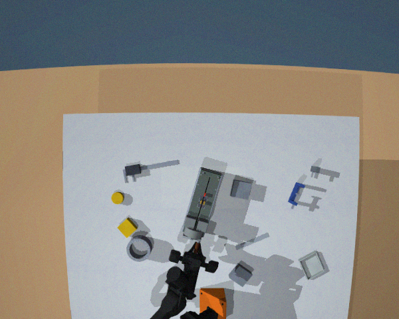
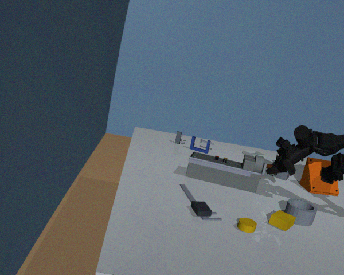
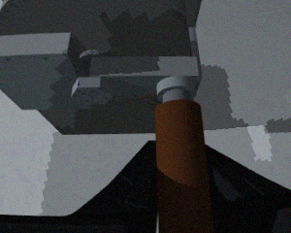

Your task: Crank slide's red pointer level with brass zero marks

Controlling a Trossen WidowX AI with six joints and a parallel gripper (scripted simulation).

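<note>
The grey machine [image 1: 213, 185] [image 2: 222, 177] is a long open-topped housing with a round hub at its near end. The slide's red pointer [image 1: 204, 194] [image 2: 217, 157] stands a short way beyond the brass marks [image 1: 202, 202] [image 2: 225, 160], on the side away from the crank; they are not level. The brown handle [image 1: 197, 246] [image 2: 269, 166] [image 3: 179, 141] sticks out from the crank arm [image 3: 179, 65] toward my gripper [image 1: 195, 253] [image 2: 271, 169] [image 3: 172, 149]. The gripper is shut on the handle. The fingers hide its outer end.
Left of the machine are a grey ring [image 1: 130, 248], a yellow block [image 1: 126, 227], a yellow disc [image 1: 117, 197] and a dark tool [image 1: 133, 169]. Right are a grey box [image 1: 241, 189], a blue bracket [image 1: 293, 193] and a pale tray [image 1: 303, 268]. An orange wedge [image 1: 211, 302] stands beside the arm.
</note>
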